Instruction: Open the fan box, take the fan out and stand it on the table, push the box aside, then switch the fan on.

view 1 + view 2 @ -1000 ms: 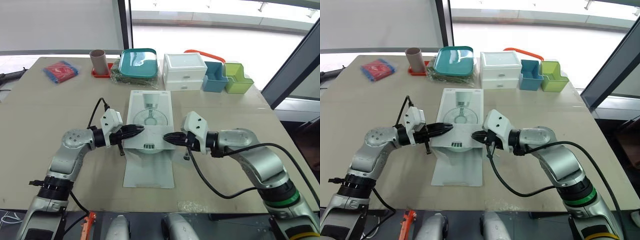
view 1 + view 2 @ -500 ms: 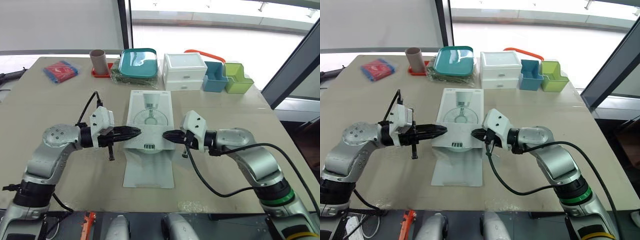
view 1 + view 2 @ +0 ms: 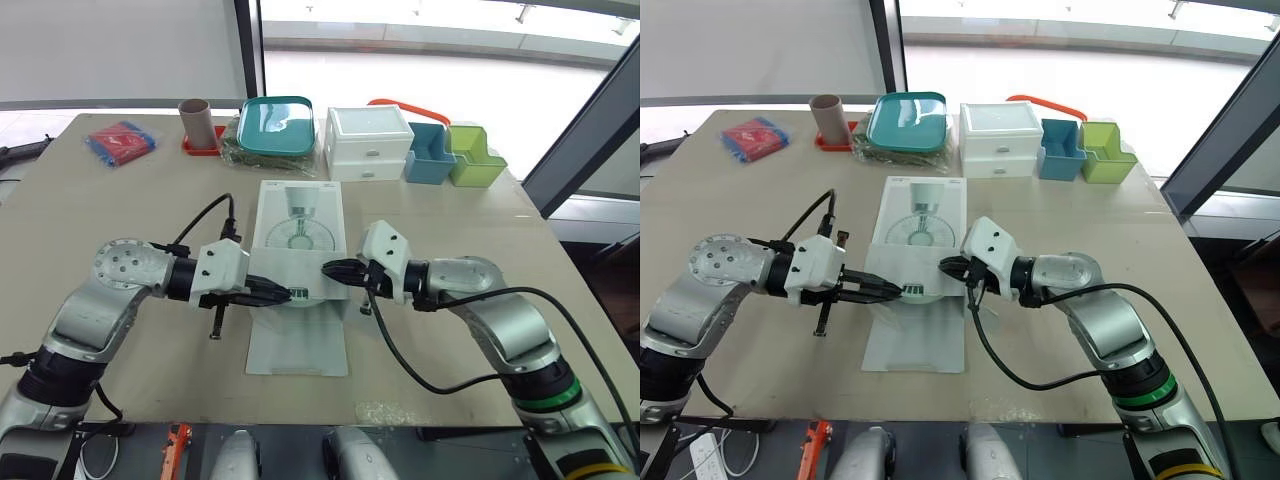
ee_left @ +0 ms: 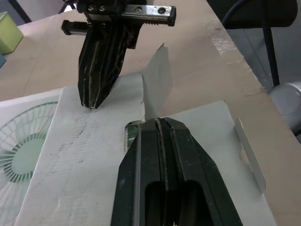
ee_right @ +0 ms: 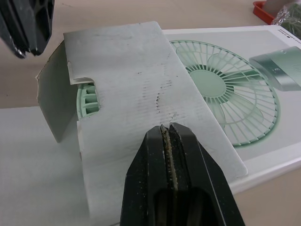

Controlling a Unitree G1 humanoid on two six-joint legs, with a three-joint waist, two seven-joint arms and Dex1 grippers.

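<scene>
Since the earlier frames, the left gripper [image 3: 284, 293] has been swung in from the left side of the fan box [image 3: 300, 225] and brought low to its near end, while the right gripper [image 3: 330, 268] has barely shifted. Nearest on the table [image 3: 100, 230], the outer flap [image 3: 298, 345] is laid flat, so the box is judged to be open. Just beyond it, the left gripper's fingers are pressed together and aimed at the box mouth, where a strip of the green fan [image 5: 86, 96] is exposed. The rest of the fan is kept inside the box, which lies flat at the table's centre. The right gripper's fingers are likewise pressed together with nothing seen between them, at the inner flap [image 5: 136, 89] on the near right corner; contact cannot be confirmed. With both pairs closed, the fan cannot be gripped until one is spread. If the closed tips are driven in, the inner flap may be creased or torn. The unsecured box may also be slid toward the white drawer unit [image 3: 368, 140] and teal tray [image 3: 275, 122] at the far edge.
</scene>
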